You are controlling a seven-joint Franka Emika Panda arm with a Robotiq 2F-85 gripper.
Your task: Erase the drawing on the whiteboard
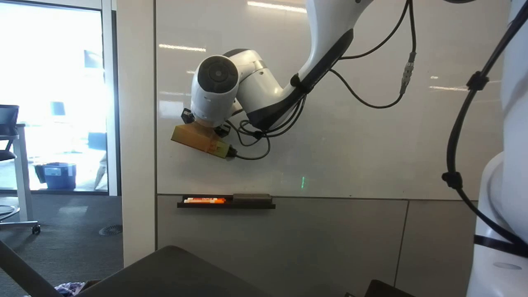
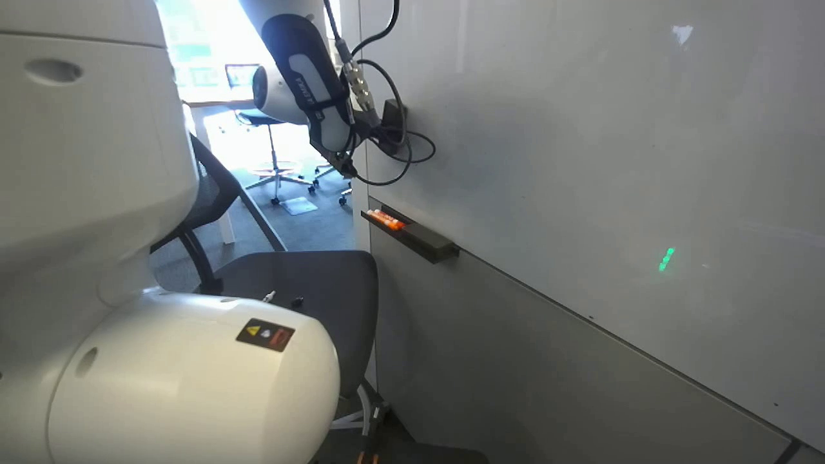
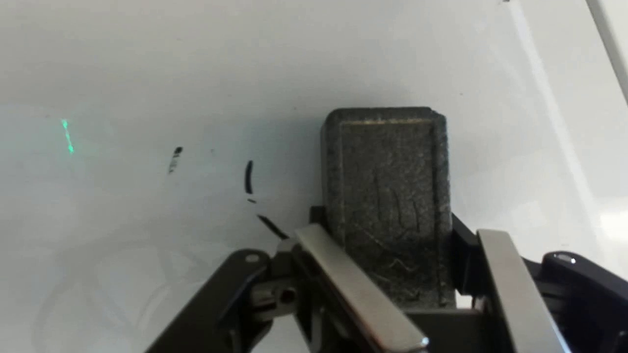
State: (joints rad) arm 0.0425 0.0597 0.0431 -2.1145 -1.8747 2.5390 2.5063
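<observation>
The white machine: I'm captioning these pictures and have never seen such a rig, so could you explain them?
It is a robot arm in front of a whiteboard. Two pictures look on from different places outside the robot; the close-up is taken from its wrist. In that close-up, the gripper, a two-fingered clamp, grips a dark block, probably an eraser. To the block's left in that view, a few black marks show on the board; whether the block touches the board, I can't tell. At the board's lower edge, a small tray holds orange markers.
</observation>
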